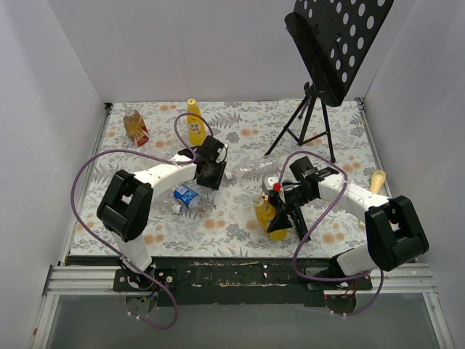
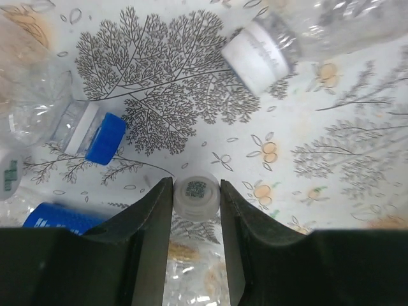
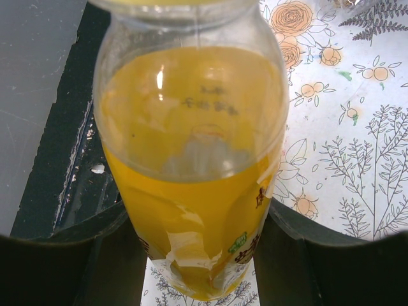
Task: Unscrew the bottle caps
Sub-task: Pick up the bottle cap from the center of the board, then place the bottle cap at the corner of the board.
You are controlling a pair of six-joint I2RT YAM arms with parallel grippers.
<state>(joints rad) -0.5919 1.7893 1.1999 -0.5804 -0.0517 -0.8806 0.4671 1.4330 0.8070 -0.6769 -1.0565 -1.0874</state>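
My left gripper (image 2: 196, 199) is shut on a small white bottle cap (image 2: 197, 191) with a printed code on top; clear plastic shows between the fingers behind it. In the top view this gripper (image 1: 213, 177) points down beside a clear bottle (image 1: 251, 173) lying on the cloth. Another clear bottle with a white cap (image 2: 257, 54) and one with a blue cap (image 2: 105, 138) lie close by. My right gripper (image 3: 204, 271) is shut on the body of a tilted yellow juice bottle (image 3: 191, 159), seen from above near the front edge (image 1: 269, 216). Its cap is hidden.
A blue-labelled bottle (image 1: 187, 195) lies left of centre. A second yellow bottle (image 1: 194, 122) and a squat brown red-labelled one (image 1: 136, 127) stand at the back. A black music stand (image 1: 309, 123) occupies the back right. The table's dark front edge (image 3: 70, 159) is just in front of the held bottle.
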